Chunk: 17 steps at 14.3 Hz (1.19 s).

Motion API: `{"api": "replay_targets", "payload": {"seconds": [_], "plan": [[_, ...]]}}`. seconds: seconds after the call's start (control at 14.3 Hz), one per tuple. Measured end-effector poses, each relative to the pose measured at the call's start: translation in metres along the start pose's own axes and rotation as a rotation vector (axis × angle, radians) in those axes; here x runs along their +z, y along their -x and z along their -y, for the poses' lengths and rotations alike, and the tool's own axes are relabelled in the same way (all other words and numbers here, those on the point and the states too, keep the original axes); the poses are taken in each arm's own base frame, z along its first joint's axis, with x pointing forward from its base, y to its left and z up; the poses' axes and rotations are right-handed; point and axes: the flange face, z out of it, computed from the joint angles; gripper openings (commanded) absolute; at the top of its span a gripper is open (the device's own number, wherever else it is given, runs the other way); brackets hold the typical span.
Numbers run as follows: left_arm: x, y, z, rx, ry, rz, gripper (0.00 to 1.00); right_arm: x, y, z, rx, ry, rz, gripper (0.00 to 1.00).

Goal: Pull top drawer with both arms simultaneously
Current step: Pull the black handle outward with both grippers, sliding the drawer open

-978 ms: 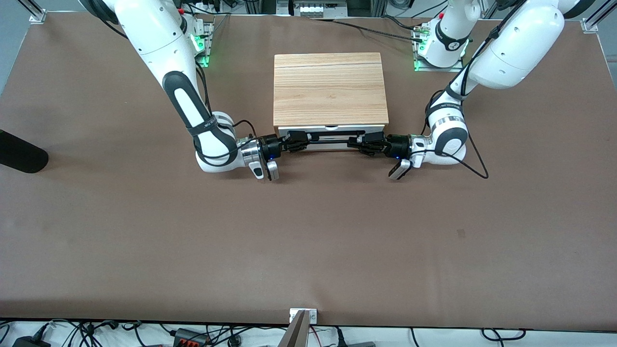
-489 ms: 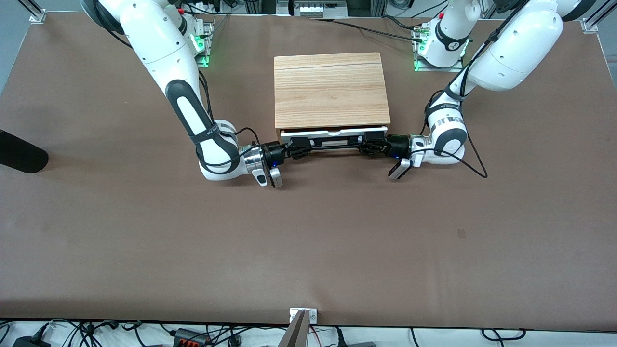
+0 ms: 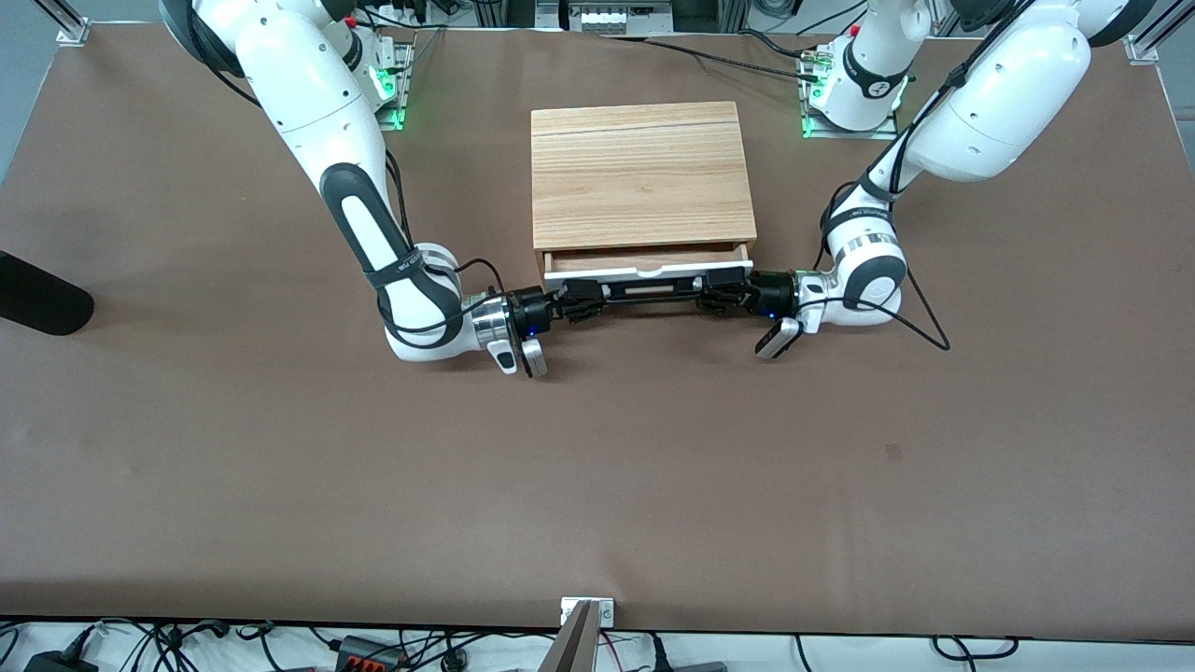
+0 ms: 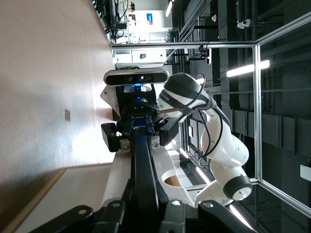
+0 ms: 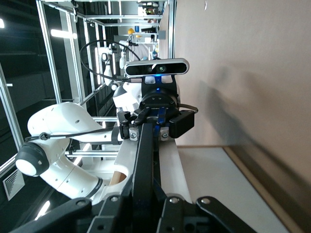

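The top drawer [image 3: 644, 271] has a white front panel and a long black bar handle [image 3: 649, 288]. It stands partly pulled out of the light wood cabinet [image 3: 641, 173], and a strip of its wood bottom shows. My left gripper [image 3: 721, 283] is shut on the handle's end toward the left arm. My right gripper [image 3: 581, 290] is shut on the handle's end toward the right arm. In the left wrist view the handle [image 4: 145, 170] runs from my jaws to the right gripper [image 4: 137, 132]. In the right wrist view the handle [image 5: 145, 160] runs to the left gripper [image 5: 155, 121].
The cabinet stands on the brown table [image 3: 597, 448] between the two arm bases. A black object [image 3: 37, 294] lies at the table edge toward the right arm's end. Cables trail along the table's edges.
Both grippers have moved toward the front camera with the handle. The top drawer has slid out of the cabinet, showing its wood bottom.
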Motion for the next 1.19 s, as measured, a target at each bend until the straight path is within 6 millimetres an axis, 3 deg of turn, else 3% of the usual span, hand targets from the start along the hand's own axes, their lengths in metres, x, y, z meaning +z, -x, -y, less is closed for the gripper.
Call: {"api": "replay_targets", "payload": {"seconds": [0.77, 0.84, 0.91, 0.98, 1.05, 1.12, 1.19], "plan": [[0.001, -0.058, -0.010, 0.121, -0.055, 0.023, 0.21, -0.011, -0.038, 0.007, -0.052, 0.012, -0.061, 0.00], [0.000, -0.060, -0.010, 0.125, -0.063, 0.019, 0.37, -0.011, -0.040, 0.006, -0.054, 0.012, -0.063, 0.00], [0.000, -0.062, -0.009, 0.127, -0.067, 0.017, 0.65, -0.011, -0.042, 0.004, -0.055, 0.010, -0.064, 0.00], [-0.002, -0.064, -0.007, 0.133, -0.078, 0.009, 0.86, -0.011, -0.042, 0.003, -0.053, 0.010, -0.064, 0.00], [-0.003, -0.067, -0.005, 0.138, -0.089, 0.000, 1.00, -0.011, -0.042, 0.001, -0.051, 0.010, -0.064, 0.01], [-0.005, -0.069, -0.003, 0.141, -0.096, -0.004, 1.00, -0.011, -0.042, 0.001, -0.051, 0.009, -0.064, 0.47], [-0.006, -0.070, -0.001, 0.143, -0.101, -0.008, 1.00, -0.011, -0.042, 0.002, -0.051, 0.008, -0.063, 0.99]]}}
